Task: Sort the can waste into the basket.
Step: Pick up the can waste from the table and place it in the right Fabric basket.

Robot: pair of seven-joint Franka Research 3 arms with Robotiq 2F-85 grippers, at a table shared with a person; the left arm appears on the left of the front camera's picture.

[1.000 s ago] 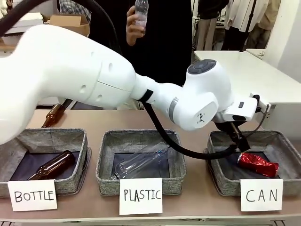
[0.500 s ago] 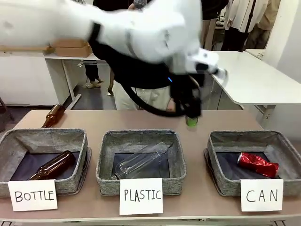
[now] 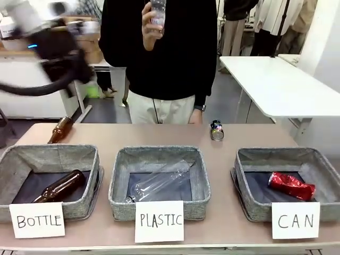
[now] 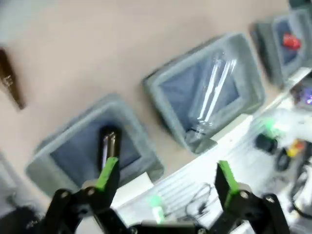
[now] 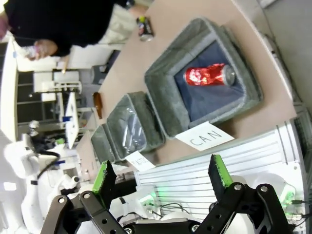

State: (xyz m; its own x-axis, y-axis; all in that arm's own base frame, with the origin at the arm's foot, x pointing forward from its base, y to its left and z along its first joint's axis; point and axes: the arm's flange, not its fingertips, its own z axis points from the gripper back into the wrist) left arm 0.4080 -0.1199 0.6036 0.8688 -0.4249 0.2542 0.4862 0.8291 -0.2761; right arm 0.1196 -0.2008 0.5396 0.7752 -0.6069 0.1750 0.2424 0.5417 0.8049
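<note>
In the "CAN" basket (image 3: 287,153) lies a red can (image 3: 291,185) — left hand (image 4: 166,168), right hand (image 5: 161,165) spread, seemingly empty.

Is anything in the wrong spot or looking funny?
Yes. One printed can sits on the table, outside the CAN basket, where the dented red can lies. A brown bottle also lies on the table behind the BOTTLE basket.

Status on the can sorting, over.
Left gripper open, empty; right gripper open, empty. Red can lies in the CAN basket. Printed can sits on the table, outside it. Nothing in the way.
</note>
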